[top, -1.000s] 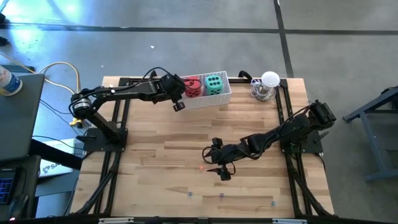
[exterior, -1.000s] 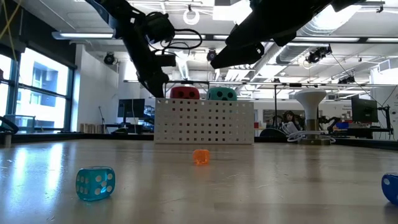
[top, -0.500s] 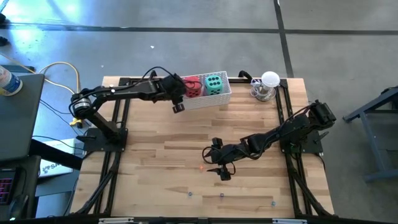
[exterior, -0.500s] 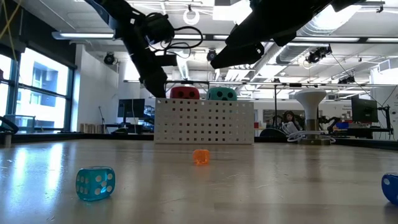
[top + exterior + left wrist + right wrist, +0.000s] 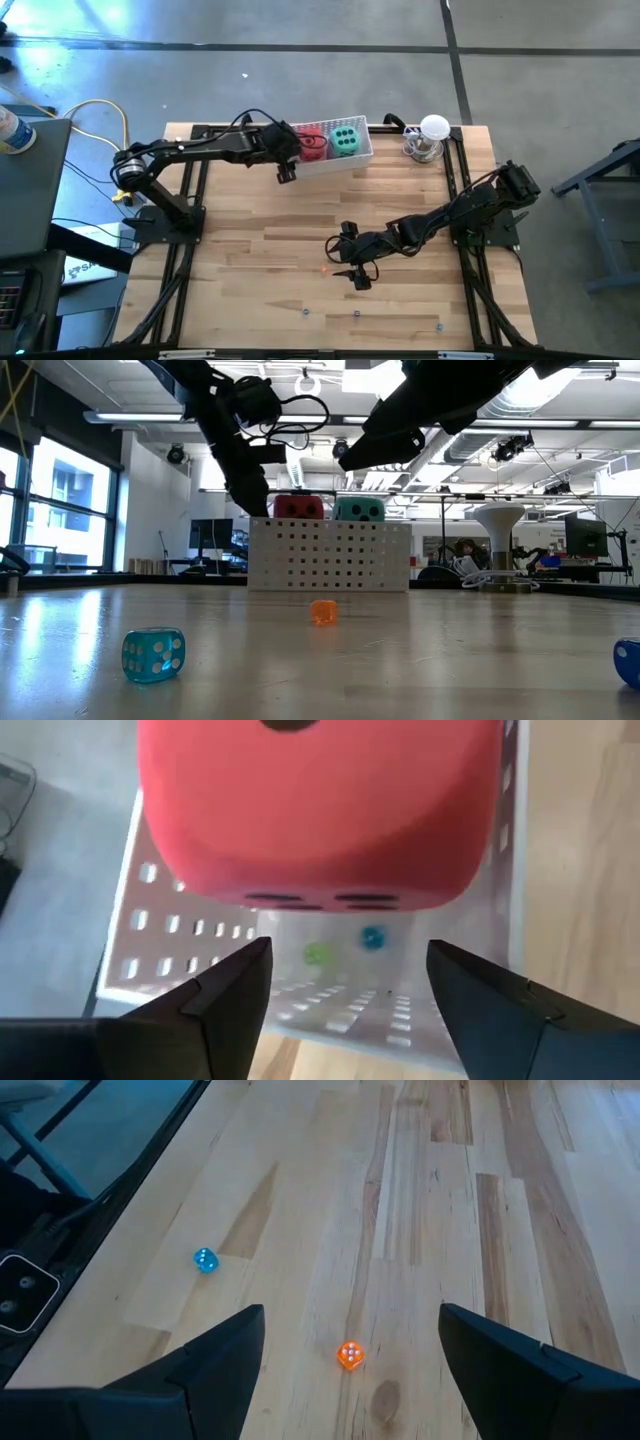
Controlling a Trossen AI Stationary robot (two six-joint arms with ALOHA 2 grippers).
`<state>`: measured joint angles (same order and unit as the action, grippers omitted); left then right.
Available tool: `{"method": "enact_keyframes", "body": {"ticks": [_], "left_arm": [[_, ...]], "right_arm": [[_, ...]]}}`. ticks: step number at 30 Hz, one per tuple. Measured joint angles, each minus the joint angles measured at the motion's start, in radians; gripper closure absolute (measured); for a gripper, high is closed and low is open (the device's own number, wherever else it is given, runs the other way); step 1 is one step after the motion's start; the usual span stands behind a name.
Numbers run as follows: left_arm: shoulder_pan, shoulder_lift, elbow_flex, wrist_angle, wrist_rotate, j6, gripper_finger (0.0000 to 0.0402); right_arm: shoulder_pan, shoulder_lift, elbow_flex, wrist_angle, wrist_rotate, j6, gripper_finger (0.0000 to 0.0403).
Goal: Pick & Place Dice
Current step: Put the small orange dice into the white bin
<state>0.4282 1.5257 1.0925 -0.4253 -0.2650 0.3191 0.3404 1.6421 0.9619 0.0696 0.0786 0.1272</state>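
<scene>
Surface: wooden plank table (image 5: 250, 250) on a dark frame, grey floor around it; the low view looks into a large hall with windows and ceiling lights.
Basket: white perforated basket (image 5: 329, 555) at the far edge of the table, also seen from above (image 5: 345, 158).
Red die: red die (image 5: 312, 143) sits in the basket's left end, just beside the teal one; its top shows above the rim in the low view (image 5: 298, 507); it fills the left wrist view (image 5: 318, 810), dark pips on its lower face.
Teal-green die: teal-green die (image 5: 345, 137) in the basket, right of the red one.
Left gripper: left gripper (image 5: 345, 1005) hangs over the basket's left end, fingers spread apart and clear of the red die, holding nothing.
Right gripper: right gripper (image 5: 350, 1370) hovers above the middle of the table, fingers wide apart, empty.
Small dice: tiny orange die (image 5: 349, 1355) on the wood beneath the right gripper; small blue die (image 5: 205, 1261) well apart from it, near the table edge.
Basket floor: two small specks, one green (image 5: 318, 954) and one blue (image 5: 372, 936), lie inside the basket; what they are cannot be told.
Lamp-like object: white-topped stand (image 5: 431, 136) at the far right corner.
</scene>
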Motion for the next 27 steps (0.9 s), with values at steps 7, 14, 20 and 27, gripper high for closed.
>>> {"method": "enact_keyframes", "body": {"ticks": [7,14,20,27], "left_arm": [[-0.001,-0.095,-0.004,0.032,-0.059,0.025,0.014],[-0.006,-0.263,-0.002,-0.011,-0.027,-0.085,0.014],[-0.024,-0.399,-0.003,-0.186,0.331,-0.25,0.014],[-0.163,-0.495,-0.139,-0.228,0.668,-0.335,0.014]], "right_arm": [[0.0,0.0,0.0,0.0,0.0,0.0,0.0113],[0.0,0.0,0.0,-0.006,0.0,0.0,0.0113],[0.0,0.0,0.0,-0.017,-0.004,0.016,0.0113],[0.005,0.0,0.0,-0.017,-0.007,0.056,0.0113]]}}
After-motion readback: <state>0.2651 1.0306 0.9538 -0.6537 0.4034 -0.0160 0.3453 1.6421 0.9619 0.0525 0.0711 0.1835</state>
